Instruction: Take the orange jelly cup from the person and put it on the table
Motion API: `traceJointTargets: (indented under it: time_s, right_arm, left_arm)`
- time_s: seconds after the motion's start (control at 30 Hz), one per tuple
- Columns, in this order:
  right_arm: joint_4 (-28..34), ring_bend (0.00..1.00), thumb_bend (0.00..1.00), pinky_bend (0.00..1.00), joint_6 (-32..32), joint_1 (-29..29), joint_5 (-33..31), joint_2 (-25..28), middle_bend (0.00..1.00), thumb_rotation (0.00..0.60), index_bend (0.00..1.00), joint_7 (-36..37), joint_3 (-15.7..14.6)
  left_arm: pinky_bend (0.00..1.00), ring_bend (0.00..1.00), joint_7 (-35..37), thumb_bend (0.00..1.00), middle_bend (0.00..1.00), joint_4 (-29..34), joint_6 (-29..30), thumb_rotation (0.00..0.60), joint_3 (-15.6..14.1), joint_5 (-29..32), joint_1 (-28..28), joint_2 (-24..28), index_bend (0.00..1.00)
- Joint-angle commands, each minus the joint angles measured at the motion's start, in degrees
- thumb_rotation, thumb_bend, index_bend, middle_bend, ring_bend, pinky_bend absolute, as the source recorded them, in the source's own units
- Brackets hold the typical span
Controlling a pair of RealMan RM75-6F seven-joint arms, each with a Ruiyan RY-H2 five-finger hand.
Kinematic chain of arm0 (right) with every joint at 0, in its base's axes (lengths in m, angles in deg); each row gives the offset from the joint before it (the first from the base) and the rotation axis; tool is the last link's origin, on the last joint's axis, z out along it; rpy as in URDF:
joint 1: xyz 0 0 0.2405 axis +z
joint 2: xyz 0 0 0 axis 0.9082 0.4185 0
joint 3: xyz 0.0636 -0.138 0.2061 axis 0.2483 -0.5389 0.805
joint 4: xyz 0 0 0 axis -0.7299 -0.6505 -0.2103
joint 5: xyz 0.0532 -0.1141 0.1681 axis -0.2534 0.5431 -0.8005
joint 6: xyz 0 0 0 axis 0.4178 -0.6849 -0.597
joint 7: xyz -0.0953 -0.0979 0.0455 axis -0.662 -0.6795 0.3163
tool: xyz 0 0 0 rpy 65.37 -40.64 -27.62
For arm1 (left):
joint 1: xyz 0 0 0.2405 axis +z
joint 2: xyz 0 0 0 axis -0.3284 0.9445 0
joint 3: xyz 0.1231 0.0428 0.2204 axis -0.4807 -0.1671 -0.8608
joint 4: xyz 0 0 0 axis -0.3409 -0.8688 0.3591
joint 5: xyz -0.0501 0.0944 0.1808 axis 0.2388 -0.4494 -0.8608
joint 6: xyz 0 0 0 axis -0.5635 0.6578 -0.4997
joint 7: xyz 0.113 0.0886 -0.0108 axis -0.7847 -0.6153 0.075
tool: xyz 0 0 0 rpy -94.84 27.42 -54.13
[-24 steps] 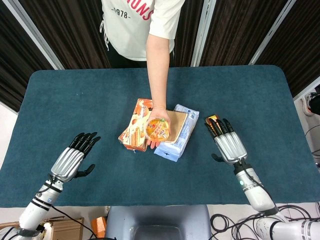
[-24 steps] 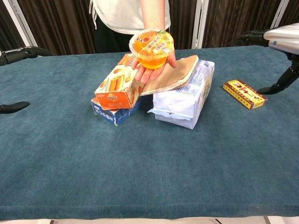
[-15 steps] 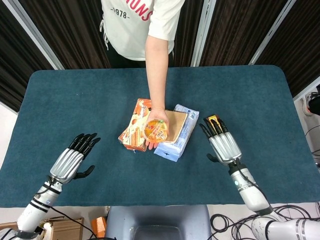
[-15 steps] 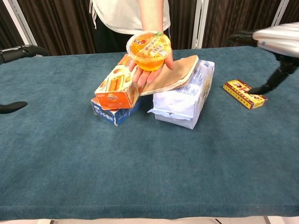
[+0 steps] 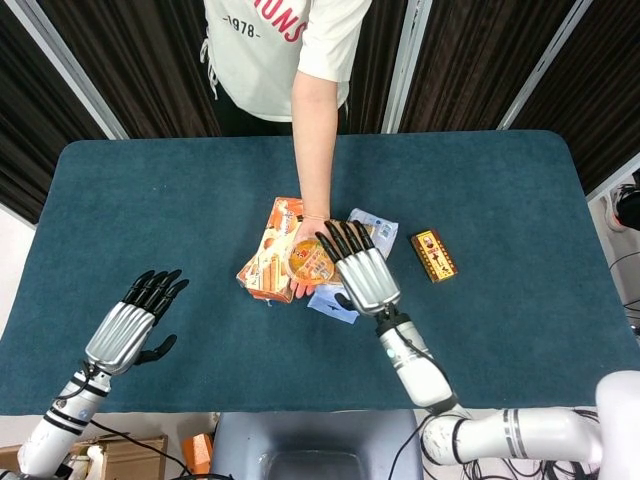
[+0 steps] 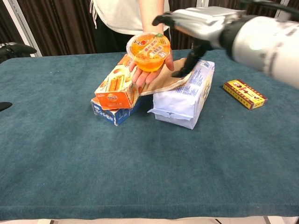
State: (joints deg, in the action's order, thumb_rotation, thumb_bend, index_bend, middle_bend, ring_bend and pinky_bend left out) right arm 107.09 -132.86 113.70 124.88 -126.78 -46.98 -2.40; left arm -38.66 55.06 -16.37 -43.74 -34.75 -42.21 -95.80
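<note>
The orange jelly cup (image 5: 308,260) (image 6: 149,50) rests on the person's upturned palm (image 6: 148,73), held above the stacked snack packs. My right hand (image 5: 358,268) (image 6: 198,24) hovers just right of the cup with its fingers extended and apart, holding nothing; it does not touch the cup. Far to the left, near the table's front edge, my left hand (image 5: 132,322) is open and empty; the chest view shows only its fingertips (image 6: 17,47) at the frame's left edge.
Under the person's hand lie an orange snack box (image 6: 114,88), a blue box (image 6: 114,113), a brown pack (image 6: 170,77) and a white-blue bag (image 6: 184,100). A small red-yellow box (image 5: 434,254) (image 6: 245,94) lies to the right. The blue table (image 5: 200,190) extends all around.
My right hand has swung left from beside the small red-yellow box to just right of the cup. My left hand drew slightly back toward the front edge. The person's hand holds steady.
</note>
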Motion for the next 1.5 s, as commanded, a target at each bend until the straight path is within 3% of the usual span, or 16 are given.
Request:
traceJointTargets:
  time_s: [0.03, 0.23, 0.4, 0.57, 0.83, 0.97, 1.07, 1.17, 1.27, 1.37, 1.5]
  right_arm:
    - [-3.2, 0.00, 0.13, 0.00, -2.5, 3.5, -2.8, -4.0, 0.00, 0.600, 0.00, -3.9, 1.8]
    - [-7.0, 0.00, 0.13, 0.04, -3.6, 6.1, -5.4, -7.0, 0.02, 0.600, 0.01, -3.9, 3.5]
    - [-9.0, 0.03, 0.13, 0.14, -3.7, 7.5, -6.0, -8.5, 0.12, 0.600, 0.14, -3.0, 3.9]
    - [-9.7, 0.29, 0.13, 0.39, -4.1, 7.8, -5.6, -9.0, 0.33, 0.600, 0.46, -1.8, 3.5]
    - [-10.1, 0.48, 0.16, 0.59, -5.8, 8.0, -3.2, -9.1, 0.49, 0.600, 0.67, -0.6, 2.5]
    - [-7.9, 0.52, 0.17, 0.63, -7.0, 6.5, 1.3, -7.2, 0.52, 0.600, 0.72, 3.0, 1.6]
    - [-2.5, 0.52, 0.17, 0.63, -8.9, 3.1, 7.6, -2.6, 0.52, 0.600, 0.72, 7.1, -1.0]
    - [2.8, 0.52, 0.17, 0.63, -11.6, -2.3, 16.1, 4.9, 0.52, 0.600, 0.71, 11.8, -6.4]
    - [4.4, 0.52, 0.17, 0.63, -14.4, -8.3, 23.9, 12.7, 0.52, 0.600, 0.71, 17.8, -12.6]
    - [-0.1, 0.52, 0.17, 0.63, -17.0, -14.9, 29.1, 19.1, 0.52, 0.600, 0.70, 26.5, -19.0]
    - [-10.8, 0.52, 0.17, 0.63, -16.5, -20.3, 30.6, 19.9, 0.52, 0.600, 0.68, 38.1, -23.2]
  left_arm:
    - [0.00, 0.00, 0.1, 0.33, 0.00, 0.0, 0.5, 0.600, -0.1, -0.2, 0.3, 0.3, 0.00]
    - [0.00, 0.00, 1.2, 0.33, 0.00, -0.3, 1.2, 0.600, -0.1, -0.5, 0.8, 0.9, 0.00]
    - [0.00, 0.00, 1.7, 0.33, 0.00, -0.4, 1.8, 0.600, -0.2, -0.9, 1.2, 1.3, 0.00]
    - [0.00, 0.00, 2.4, 0.33, 0.00, -0.6, 1.8, 0.600, -0.1, -0.6, 1.3, 1.5, 0.00]
    - [0.00, 0.00, 2.6, 0.33, 0.00, -0.6, 2.0, 0.600, -0.1, -0.9, 1.5, 1.7, 0.00]
    - [0.00, 0.00, 2.9, 0.33, 0.00, -0.5, 2.2, 0.600, -0.1, -1.0, 1.7, 2.0, 0.00]
    - [0.00, 0.00, 3.3, 0.33, 0.00, -0.6, 2.9, 0.600, -0.2, -1.2, 2.1, 2.5, 0.00]
    - [0.00, 0.00, 4.0, 0.33, 0.00, -0.8, 4.1, 0.600, -0.6, -1.9, 3.0, 3.2, 0.00]
    - [0.00, 0.00, 4.2, 0.33, 0.00, -1.4, 5.0, 0.600, -1.9, -3.2, 4.1, 3.8, 0.00]
    - [0.00, 0.00, 4.6, 0.33, 0.00, -2.7, 6.0, 0.600, -3.9, -5.1, 5.6, 3.6, 0.00]
    - [0.00, 0.00, 5.1, 0.33, 0.00, -5.5, 8.3, 0.600, -6.3, -8.2, 7.7, 2.4, 0.00]
